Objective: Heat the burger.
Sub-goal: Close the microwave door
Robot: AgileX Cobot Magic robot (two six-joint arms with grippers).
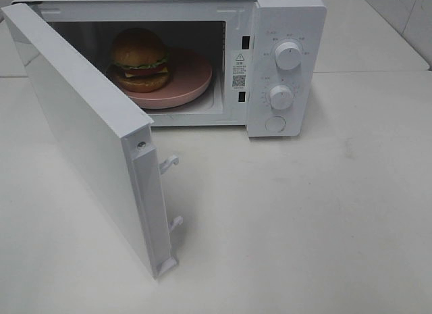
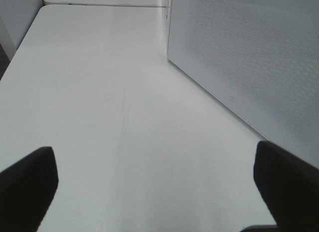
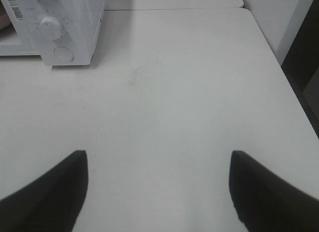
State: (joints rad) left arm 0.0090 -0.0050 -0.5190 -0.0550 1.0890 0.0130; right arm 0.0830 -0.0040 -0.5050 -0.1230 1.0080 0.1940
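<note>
Sitting inside the open microwave [image 1: 287, 17], the burger [image 1: 140, 56] rests upright on a round pink plate [image 1: 192, 81], toward the plate's 9 o'clock side, with its glossy bun on top and lettuce, tomato, cheese and patty showing at the edge. In the high view the oven stands at 12 o'clock on the white table [image 1: 304, 213]. Its door [image 1: 81, 132] is swung wide and reaches out toward 7 o'clock. Two white latch hooks [image 1: 169, 164] stick out of the door's free edge, one above the other.

At 3 o'clock of the cavity is the control panel. It carries an upper knob [image 1: 288, 55], a lower knob [image 1: 280, 96] under it at 6 o'clock, and a round button [image 1: 275, 124] lower still. A small warning sticker [image 1: 239, 71] sits on the frame between the cavity and the panel.

Neither arm appears in the high view. The left gripper [image 2: 157, 184] hangs over bare tabletop with its dark fingers [image 2: 30, 184] spread wide and nothing between them. The door's dotted panel [image 2: 249, 57] stands close beside it. The right gripper [image 3: 159, 189] also has its jaws spread wide and empty above the table. The oven's control panel lies well apart from it, and the burger does not show in that view.
</note>
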